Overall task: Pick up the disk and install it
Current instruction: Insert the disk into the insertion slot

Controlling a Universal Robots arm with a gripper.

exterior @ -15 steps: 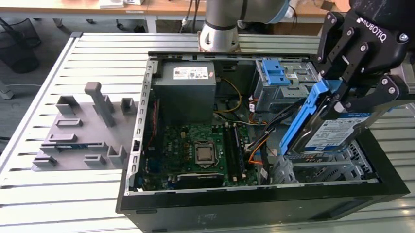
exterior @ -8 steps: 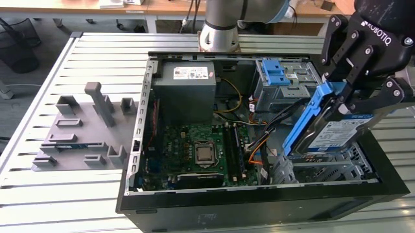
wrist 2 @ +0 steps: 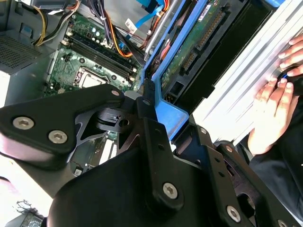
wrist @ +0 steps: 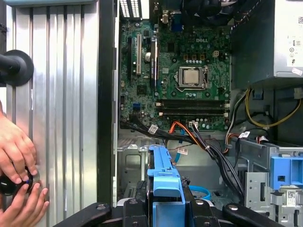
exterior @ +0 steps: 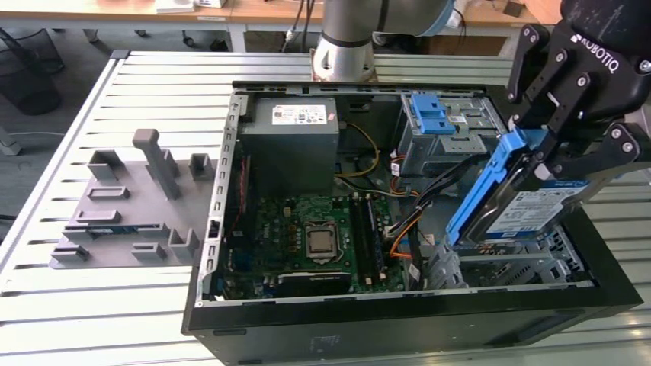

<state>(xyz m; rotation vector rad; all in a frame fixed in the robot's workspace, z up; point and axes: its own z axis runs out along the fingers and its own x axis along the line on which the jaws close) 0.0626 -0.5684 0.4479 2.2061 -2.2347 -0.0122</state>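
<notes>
the gripper (exterior: 568, 156) pinches the disk (exterior: 531, 210), its black fingers clamped on the blue plastic bracket. the disk is a flat silver slab with a blue-and-white label, held on edge and tilted over the perforated metal drive bay (exterior: 514, 267) at the exterior view's right end of the open computer case (exterior: 407, 324), its lower end near the bay's rim. deeper in the black case lie a green motherboard (exterior: 315, 236) and a grey power-supply box (exterior: 295, 141). the case sits on a ribbed aluminium table (exterior: 81, 305), with a grey moulded fixture (exterior: 133, 198) on the exterior view's left. in the first wrist view a person's hands (wrist: 19, 156) rest on the table beside the case. beyond stands the arm's base (exterior: 346, 49), then wooden desks (exterior: 254, 9).
</notes>
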